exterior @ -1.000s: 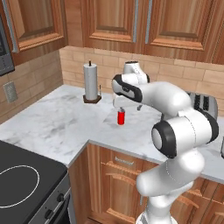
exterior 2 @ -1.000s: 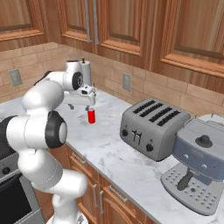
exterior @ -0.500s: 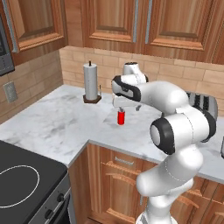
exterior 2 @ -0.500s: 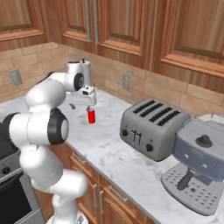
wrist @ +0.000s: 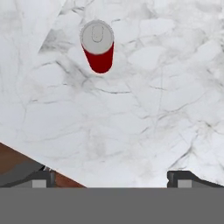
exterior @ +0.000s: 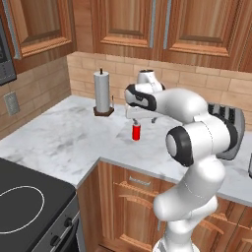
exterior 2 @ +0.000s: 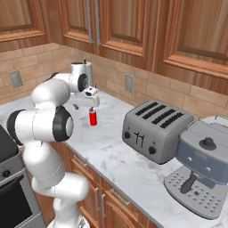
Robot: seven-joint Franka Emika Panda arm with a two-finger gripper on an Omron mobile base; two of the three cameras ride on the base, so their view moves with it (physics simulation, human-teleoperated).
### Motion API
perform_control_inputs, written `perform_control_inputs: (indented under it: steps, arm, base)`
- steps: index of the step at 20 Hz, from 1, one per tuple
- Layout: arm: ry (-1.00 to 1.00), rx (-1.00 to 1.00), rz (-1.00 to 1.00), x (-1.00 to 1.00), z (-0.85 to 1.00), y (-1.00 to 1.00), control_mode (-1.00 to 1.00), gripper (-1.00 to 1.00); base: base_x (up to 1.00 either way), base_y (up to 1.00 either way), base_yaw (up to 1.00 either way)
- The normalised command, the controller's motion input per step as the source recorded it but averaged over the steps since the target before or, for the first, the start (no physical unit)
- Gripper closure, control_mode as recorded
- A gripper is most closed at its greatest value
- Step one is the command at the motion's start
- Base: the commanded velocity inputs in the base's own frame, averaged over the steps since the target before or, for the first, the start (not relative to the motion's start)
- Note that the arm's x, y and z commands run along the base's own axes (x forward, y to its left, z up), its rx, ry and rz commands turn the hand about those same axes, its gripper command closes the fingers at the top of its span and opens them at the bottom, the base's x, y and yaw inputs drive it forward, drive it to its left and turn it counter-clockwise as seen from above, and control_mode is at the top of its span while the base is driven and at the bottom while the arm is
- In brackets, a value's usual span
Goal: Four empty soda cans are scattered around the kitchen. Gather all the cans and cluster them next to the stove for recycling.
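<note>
Little has moved since a second ago: the hand has crept a touch along the counter above the red can, and the can has stayed put.

At the far left of the left base view sits the stove (exterior: 24,206), black glass with a white ring, well apart from the can. Next along the marble counter (exterior: 59,142) stands a paper towel roll (exterior: 103,92) on its dark base, against the brick wall. Then comes the gripper (exterior: 141,119), hanging over the counter with its fingers spread wide and holding nothing. The can (exterior: 136,132) stands upright just below and slightly to the left of it, not touched. In the hand view the can (wrist: 98,49) shows from above, silver top up, near the upper left, while the two finger tips (wrist: 40,178) sit far apart at the bottom, with bare marble between them and the can.

Seen from the right base view, the gripper (exterior 2: 84,105) hovers just left of the can (exterior 2: 93,118). Further right on the counter (exterior 2: 133,169) are a steel toaster (exterior 2: 151,131) and then a grey coffee machine (exterior 2: 200,169), both well clear of the can.

The arm rises from the base, bends at a dark elbow, and reaches out level toward the wall, with the hand pointing down at the marble.
</note>
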Motion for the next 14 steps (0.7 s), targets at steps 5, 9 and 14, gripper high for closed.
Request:
perform_control_inputs:
  steps: [5,9,14]
  arm:
    - [0.0,0.0,-0.03,0.2,-0.14,0.0,-1.0,-1.0]
    - [0.0,0.0,-0.03,0.21,-0.1,0.0,-1.0,-1.0]
    - [0.0,0.0,-0.02,0.21,-0.11,0.0,-1.0,-1.0]
  base:
    - [0.0,0.0,0.0]
    - [0.0,0.0,0.0]
    - [0.0,0.0,0.0]
